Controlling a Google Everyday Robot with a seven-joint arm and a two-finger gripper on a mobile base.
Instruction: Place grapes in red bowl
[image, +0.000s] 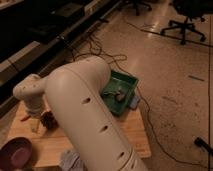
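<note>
The grapes (49, 120) are a small dark reddish-brown cluster lying on the wooden table (130, 134) at the left, partly hidden behind my big cream arm (90, 120). My gripper (34, 123) hangs down from the cream wrist (31, 93), close to the left of the grapes and just above the table. The red bowl is in view at the table's front left.
An orange carrot (23, 118) peeks out left of the gripper. The red bowl (15, 152) sits at the table's front left. A grey cloth (70, 160) lies at the front edge. A green tray (122, 91) holding small items stands at the back right. Cables and office chairs are on the floor beyond.
</note>
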